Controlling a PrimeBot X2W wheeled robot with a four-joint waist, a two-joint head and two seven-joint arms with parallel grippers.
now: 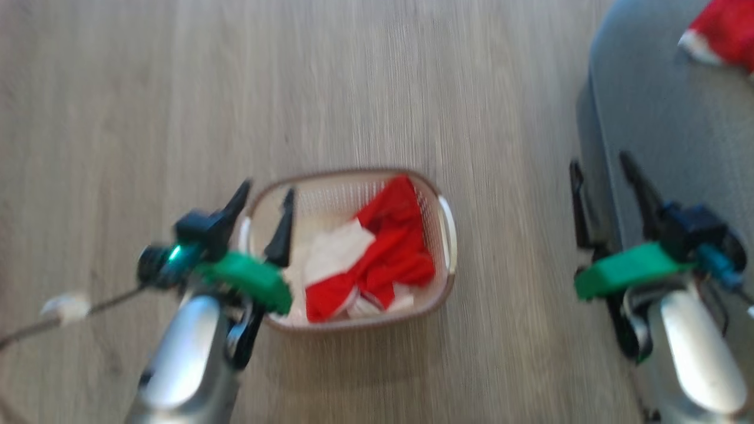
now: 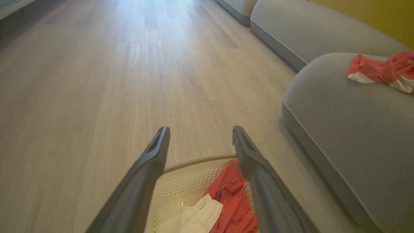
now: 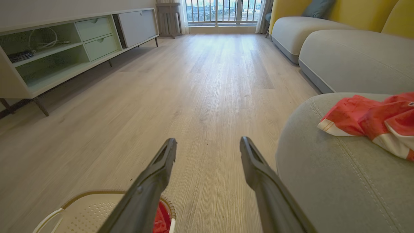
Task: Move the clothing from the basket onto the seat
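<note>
The cream basket (image 1: pixel 443 232) with its brown rim stands on the wooden floor, holding red and white clothing (image 1: pixel 377 253). My left gripper (image 1: pixel 266 199) hangs open over the basket's left end, nothing between its fingers; the left wrist view shows the basket (image 2: pixel 181 187) and clothing (image 2: pixel 231 200) just below the fingertips. My right gripper (image 1: pixel 601 168) is open and empty at the edge of the grey seat (image 1: pixel 671 118). A red and white garment (image 1: pixel 721 32) lies on the seat, seen also in the right wrist view as clothing (image 3: pixel 372 119) on the cushion (image 3: pixel 339 181).
A pale low cabinet (image 3: pixel 64 45) with open shelves and drawers lines the left wall. More grey sofa cushions (image 3: pixel 352 55) with yellow backs stretch along the right. Wide wooden floor (image 3: pixel 200 84) lies between them. A cable with a white connector (image 1: pixel 65 307) trails by my left arm.
</note>
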